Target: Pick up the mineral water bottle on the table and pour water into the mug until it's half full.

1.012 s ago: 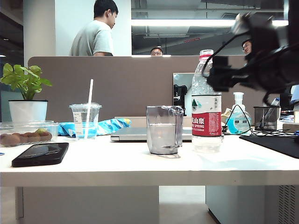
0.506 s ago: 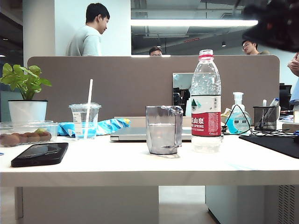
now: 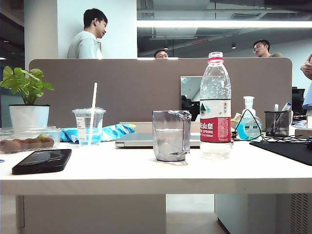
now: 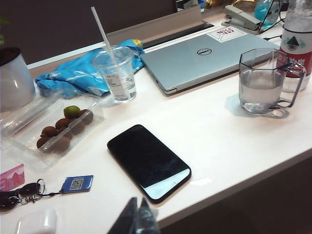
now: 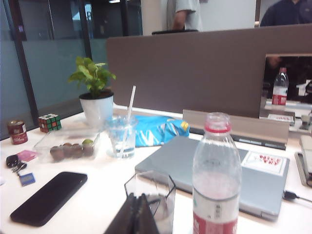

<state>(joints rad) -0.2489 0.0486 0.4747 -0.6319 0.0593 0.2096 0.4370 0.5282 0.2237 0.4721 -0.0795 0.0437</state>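
Observation:
The mineral water bottle point(image 3: 215, 105) stands upright and capless on the white table point(image 3: 146, 178), just right of the mug point(image 3: 170, 141). The glass mug holds water to about half its height. Neither arm shows in the exterior view. In the left wrist view my left gripper point(image 4: 139, 199) hovers shut over the table's near edge by a phone, far from the mug point(image 4: 261, 83) and bottle point(image 4: 296, 44). In the right wrist view my right gripper point(image 5: 137, 194) is shut on nothing, raised in front of the mug point(image 5: 158, 192), with the bottle point(image 5: 216, 180) beside it.
A black phone point(image 3: 42, 161) lies front left. Behind it are a fruit tray point(image 3: 27, 139), a potted plant point(image 3: 28, 97), a lidded cup with straw point(image 3: 88, 126) and a blue bag point(image 3: 109, 131). A laptop point(image 4: 204, 56) lies behind the mug. A pump dispenser point(image 3: 248, 126) and pen holder point(image 3: 278, 123) stand right.
The right arm, beside the bottle's top a second ago, has lifted away and left the exterior view. Bottle and mug have not moved.

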